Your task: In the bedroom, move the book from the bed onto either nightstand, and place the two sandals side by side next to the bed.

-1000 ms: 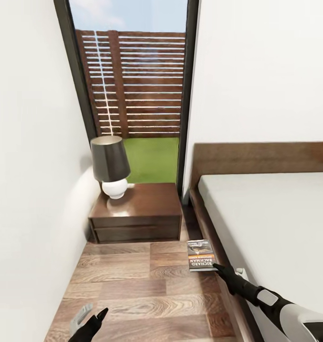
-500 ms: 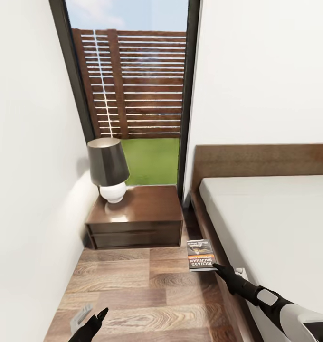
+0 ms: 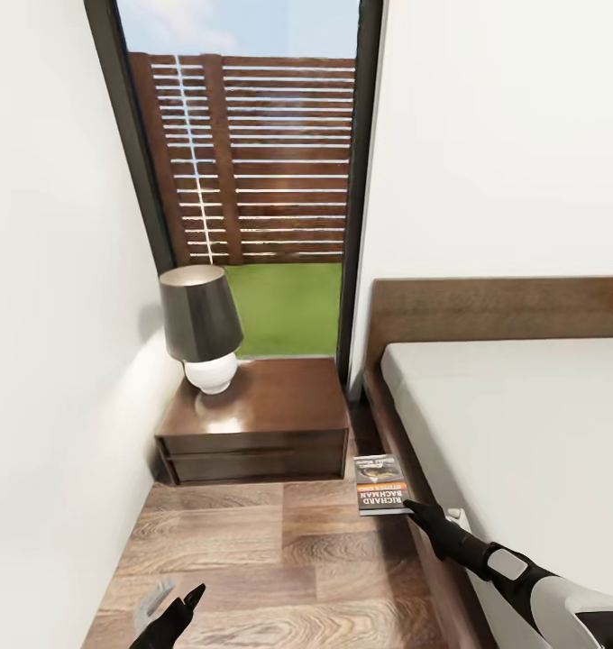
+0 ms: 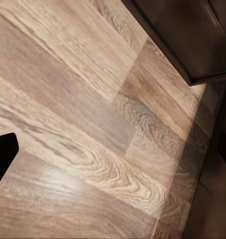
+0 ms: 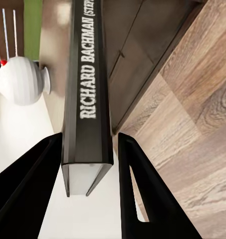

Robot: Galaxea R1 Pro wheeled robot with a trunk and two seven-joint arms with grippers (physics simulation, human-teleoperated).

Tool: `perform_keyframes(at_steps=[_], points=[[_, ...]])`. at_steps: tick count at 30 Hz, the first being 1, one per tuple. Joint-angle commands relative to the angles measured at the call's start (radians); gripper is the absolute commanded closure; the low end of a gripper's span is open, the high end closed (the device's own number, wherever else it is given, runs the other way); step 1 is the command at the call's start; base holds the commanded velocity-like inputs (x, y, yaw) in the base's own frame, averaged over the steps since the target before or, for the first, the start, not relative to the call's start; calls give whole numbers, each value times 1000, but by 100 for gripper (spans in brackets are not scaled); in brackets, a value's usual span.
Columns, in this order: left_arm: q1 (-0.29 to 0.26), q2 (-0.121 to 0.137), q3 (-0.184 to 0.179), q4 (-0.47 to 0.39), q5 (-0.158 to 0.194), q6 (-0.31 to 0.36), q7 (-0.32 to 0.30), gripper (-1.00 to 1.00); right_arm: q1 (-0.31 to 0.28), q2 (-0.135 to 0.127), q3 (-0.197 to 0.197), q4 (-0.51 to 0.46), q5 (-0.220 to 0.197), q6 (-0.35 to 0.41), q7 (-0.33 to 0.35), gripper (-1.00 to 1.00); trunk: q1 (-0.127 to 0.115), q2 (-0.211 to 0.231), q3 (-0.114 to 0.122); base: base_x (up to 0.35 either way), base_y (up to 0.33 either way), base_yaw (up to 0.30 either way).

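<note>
My right gripper (image 3: pixel 411 507) is shut on the book (image 3: pixel 381 484), a dark paperback with an orange band. It holds the book above the floor beside the bed (image 3: pixel 523 433). In the right wrist view the book's spine (image 5: pixel 88 99), lettered "RICHARD BACHMAN", sits between both black fingers (image 5: pixel 142 189). The nightstand (image 3: pixel 257 424) stands ahead and to the left of the book, against the window. My left gripper (image 3: pixel 171 611) hangs low over the floor at the bottom left, open and empty. The sandals are out of view.
A lamp (image 3: pixel 201 324) with a dark shade and white base takes the nightstand's left rear corner. A white wall runs close along the left. A tall dark-framed window (image 3: pixel 252 180) is behind the nightstand. Wood-plank floor (image 4: pixel 93 124) lies between wall and bed frame.
The whole picture has shifted: the nightstand and lamp sit lower and further left, so the camera has moved. Both arms and the held book keep their places in the view.
</note>
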Motion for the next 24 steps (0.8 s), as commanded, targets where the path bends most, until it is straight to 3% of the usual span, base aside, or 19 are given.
perform_keyframes(at_steps=[1,24], points=[[-1,0,-8,1,6,-4,-3,-100,-2,0,3,3,-13,7,6,100,0,0,-1,161,0,0],[-1,0,-8,1,6,-4,-3,-100,-2,-1,2,3,-13,7,6,100,0,0,-1,161,0,0]])
